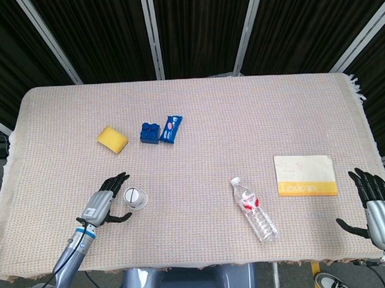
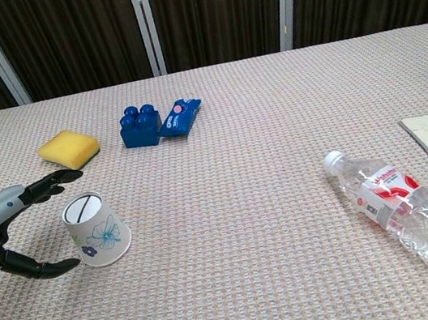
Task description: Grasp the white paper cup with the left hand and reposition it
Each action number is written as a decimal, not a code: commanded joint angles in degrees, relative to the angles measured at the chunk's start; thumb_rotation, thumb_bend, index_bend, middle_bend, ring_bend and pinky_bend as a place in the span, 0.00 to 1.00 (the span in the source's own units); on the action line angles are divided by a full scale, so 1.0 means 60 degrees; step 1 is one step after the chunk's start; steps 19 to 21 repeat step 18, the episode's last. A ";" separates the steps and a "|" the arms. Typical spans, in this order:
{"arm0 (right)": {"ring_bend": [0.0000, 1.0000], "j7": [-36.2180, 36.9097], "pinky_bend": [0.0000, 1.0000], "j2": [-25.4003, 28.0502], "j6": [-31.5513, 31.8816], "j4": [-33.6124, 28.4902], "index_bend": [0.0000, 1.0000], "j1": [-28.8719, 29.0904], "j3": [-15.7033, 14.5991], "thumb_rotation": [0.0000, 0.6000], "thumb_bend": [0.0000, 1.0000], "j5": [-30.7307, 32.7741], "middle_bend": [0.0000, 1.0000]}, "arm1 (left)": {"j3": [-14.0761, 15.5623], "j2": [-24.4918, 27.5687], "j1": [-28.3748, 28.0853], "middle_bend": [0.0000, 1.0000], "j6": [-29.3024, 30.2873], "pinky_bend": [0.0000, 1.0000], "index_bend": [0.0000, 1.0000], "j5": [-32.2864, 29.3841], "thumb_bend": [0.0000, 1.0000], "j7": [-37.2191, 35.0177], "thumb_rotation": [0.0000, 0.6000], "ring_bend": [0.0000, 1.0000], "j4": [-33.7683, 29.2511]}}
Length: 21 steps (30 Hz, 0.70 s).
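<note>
The white paper cup (image 1: pixel 135 198) (image 2: pixel 94 230) with a blue flower print stands upside down on the cloth, near the front left. My left hand (image 1: pixel 101 205) (image 2: pixel 5 229) lies just to its left, fingers spread around empty space, apart from the cup. My right hand (image 1: pixel 375 202) hangs open off the table's front right corner, seen only in the head view.
A yellow sponge (image 1: pixel 112 139), a blue toy brick (image 1: pixel 150 132) and a blue snack packet (image 1: pixel 172 128) lie behind the cup. A clear water bottle (image 1: pixel 254 209) lies mid-front, with a white and yellow booklet (image 1: pixel 305 175) to its right.
</note>
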 commanded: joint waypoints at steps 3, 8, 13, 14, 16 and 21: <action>0.00 0.0006 0.00 -0.0010 -0.0027 0.0035 0.00 0.0012 0.0015 1.00 0.05 0.0042 0.00 | -0.0016 0.0516 0.0342 0.00 0.0722 0.00 0.00 0.0523 0.15 0.0088 1.00 0.00 -0.0406; 0.00 -0.0199 0.00 -0.0069 -0.0021 0.0053 0.00 0.0012 0.0044 1.00 0.05 0.0113 0.00 | 0.0181 0.1291 0.0847 0.00 0.2103 0.00 0.00 0.1346 0.15 0.1757 1.00 0.00 -0.0790; 0.00 -0.0299 0.00 -0.0093 -0.0089 0.0038 0.00 0.0049 0.0029 1.00 0.05 0.0099 0.00 | 0.0453 0.2115 0.1702 0.00 0.3463 0.00 0.00 0.1619 0.15 0.3722 1.00 0.00 -0.1676; 0.00 -0.0328 0.00 -0.0097 -0.0086 0.0036 0.00 0.0050 0.0035 1.00 0.05 0.0105 0.00 | 0.0519 0.2320 0.1874 0.00 0.3622 0.00 0.00 0.1578 0.15 0.4090 1.00 0.00 -0.1952; 0.00 -0.0335 0.00 -0.0103 -0.0082 0.0021 0.00 0.0052 0.0047 1.00 0.05 0.0124 0.00 | 0.0606 0.2531 0.2123 0.00 0.3872 0.00 0.00 0.1595 0.15 0.4436 1.00 0.00 -0.2217; 0.00 -0.0335 0.00 -0.0103 -0.0091 0.0019 0.00 0.0056 0.0050 1.00 0.05 0.0135 0.00 | 0.0699 0.2685 0.2298 0.00 0.4008 0.00 0.00 0.1654 0.15 0.4591 1.00 0.00 -0.2359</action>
